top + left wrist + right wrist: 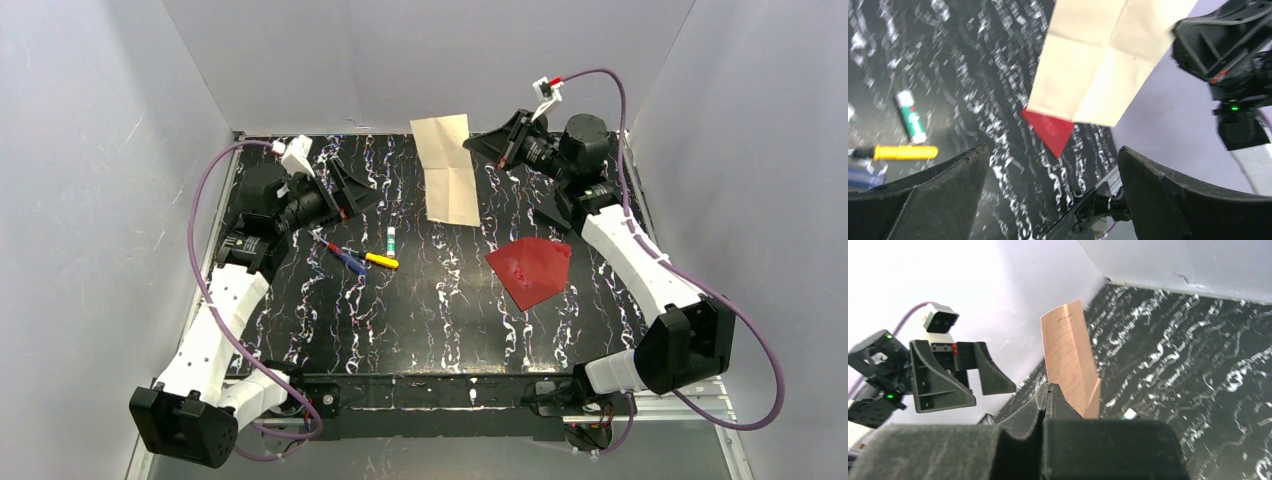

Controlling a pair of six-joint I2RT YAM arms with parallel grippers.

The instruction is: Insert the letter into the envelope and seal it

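Begin with the letter (447, 170): raised off the table (420, 320) near the middle of its far edge, hanging almost upright with fold creases showing, its top end against the back wall (400, 60) in the overhead view. Contact between its lowest edge and the surface impossible to judge. Held that way, most likely, to get it free of the surface and carry it across for insertion, or to offer a loose edge to the other arm. Pinched along its right side edge by the right gripper (474, 146), closed tight on the paper and on nothing else. Plain from the right wrist view too, with the letter (1068, 350) standing up out of the closed fingertips. Next outward, the envelope (530, 270): lying flat toward the right edge of the table, nearer the arm bases than the letter, apart from it and touched by neither arm. Flap position not clear enough to call, so readiness of the mouth left unjudged. Early in the job by the look of it: nothing inside, nothing sealed. Opposite the letter, the left gripper (355, 190): spread wide, empty, hovering over the far-left part of the surface and touching nothing, seemingly waiting to help. Framed between its fingers in the left wrist view, the letter and one red corner of the envelope (1053, 134). Further out, left of centre: a yellow-handled screwdriver (382, 261), a white-and-green tube (391, 238) and a blue-and-red item (345, 258) too small to name, all loose on the surface and clear of both arms.
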